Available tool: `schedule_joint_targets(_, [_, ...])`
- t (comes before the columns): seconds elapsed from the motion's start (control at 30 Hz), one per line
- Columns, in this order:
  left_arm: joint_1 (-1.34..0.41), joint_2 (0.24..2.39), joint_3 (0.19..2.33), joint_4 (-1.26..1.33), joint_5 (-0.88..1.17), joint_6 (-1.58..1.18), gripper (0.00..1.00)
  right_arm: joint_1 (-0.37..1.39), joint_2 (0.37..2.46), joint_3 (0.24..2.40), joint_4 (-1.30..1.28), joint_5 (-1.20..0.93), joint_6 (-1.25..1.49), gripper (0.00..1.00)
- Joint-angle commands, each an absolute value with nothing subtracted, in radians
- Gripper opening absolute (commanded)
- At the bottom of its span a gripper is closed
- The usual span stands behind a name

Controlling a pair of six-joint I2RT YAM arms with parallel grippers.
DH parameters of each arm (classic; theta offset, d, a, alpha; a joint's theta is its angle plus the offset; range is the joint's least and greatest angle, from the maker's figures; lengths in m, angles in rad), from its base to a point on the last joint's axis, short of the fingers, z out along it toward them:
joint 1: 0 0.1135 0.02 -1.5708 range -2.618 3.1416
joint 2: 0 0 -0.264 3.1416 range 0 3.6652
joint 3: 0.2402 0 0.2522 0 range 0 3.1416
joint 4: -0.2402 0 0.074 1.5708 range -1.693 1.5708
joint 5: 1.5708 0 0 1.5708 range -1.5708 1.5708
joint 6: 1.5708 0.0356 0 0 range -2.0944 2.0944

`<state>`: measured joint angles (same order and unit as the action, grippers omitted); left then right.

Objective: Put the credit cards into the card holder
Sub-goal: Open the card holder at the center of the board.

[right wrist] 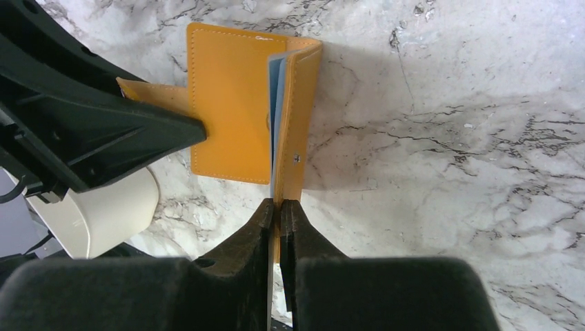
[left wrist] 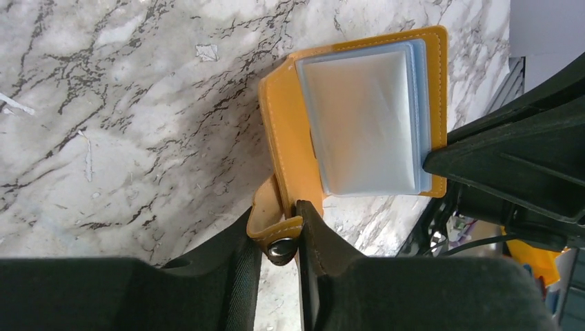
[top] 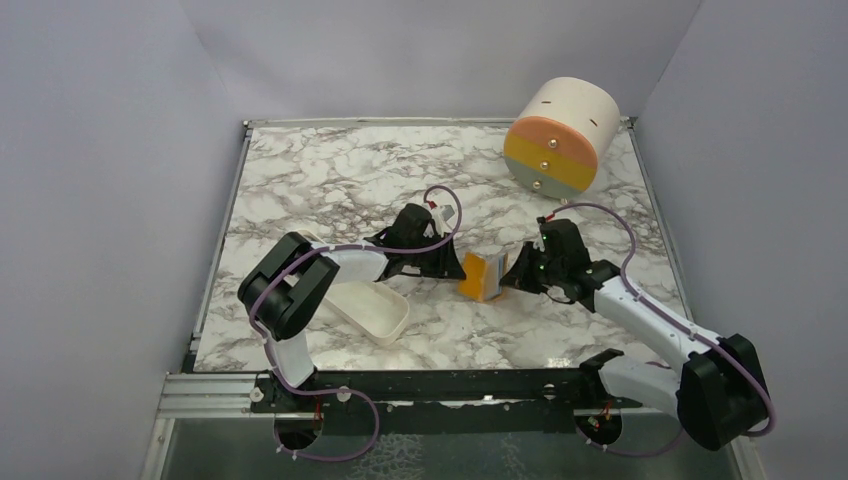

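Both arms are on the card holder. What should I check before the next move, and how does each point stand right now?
1. Left gripper grips the card holder by its snap strap: ok, the fingers clamp the tab.
2. Right gripper pinches the edge of the raised cover: ok.
3. Holder spread open, blue-grey sleeves exposed: ok.
4. One of the credit cards in a gripper, ready to insert: not ok, both grippers hold only the holder.
5. Where the credit cards lie: cannot tell, none is clearly in view.
6. White tray apart from the holder: ok, it lies beside the left arm.
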<state>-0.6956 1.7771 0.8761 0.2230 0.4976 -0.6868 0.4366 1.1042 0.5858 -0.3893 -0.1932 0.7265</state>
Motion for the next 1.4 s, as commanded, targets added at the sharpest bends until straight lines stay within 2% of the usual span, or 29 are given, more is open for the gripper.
schedule_joint_targets(0.0, [-0.699,1.775,0.881,0.246,0.513,-0.667,0.19,0.436,1.072,0.559,-0.303,-0.238,0.708,0.08])
schedule_joint_targets(0.17, [-0.698,1.776,0.879,0.236,0.505,-0.660,0.08,0.436,1.053,0.489,-0.203,-0.251,0.710,0.05])
schedule_joint_targets(0.47, [-0.698,1.787,0.872,0.230,0.496,-0.657,0.07,0.436,1.064,0.372,-0.008,-0.345,0.769,0.04])
schedule_joint_targets(0.83, [-0.698,1.786,0.868,0.209,0.476,-0.645,0.07,0.436,1.105,0.430,-0.214,-0.134,0.722,0.06])
schedule_joint_targets(0.9, [-0.698,1.785,0.868,0.209,0.475,-0.646,0.07,0.436,1.120,0.447,-0.247,-0.111,0.715,0.11])
schedule_joint_targets(1.2, [-0.698,1.784,0.866,0.205,0.471,-0.642,0.07,0.436,1.173,0.533,-0.370,0.001,0.684,0.51])
schedule_joint_targets(1.37, [-0.698,1.776,0.856,0.217,0.480,-0.652,0.09,0.436,1.202,0.572,-0.376,0.025,0.662,0.63])
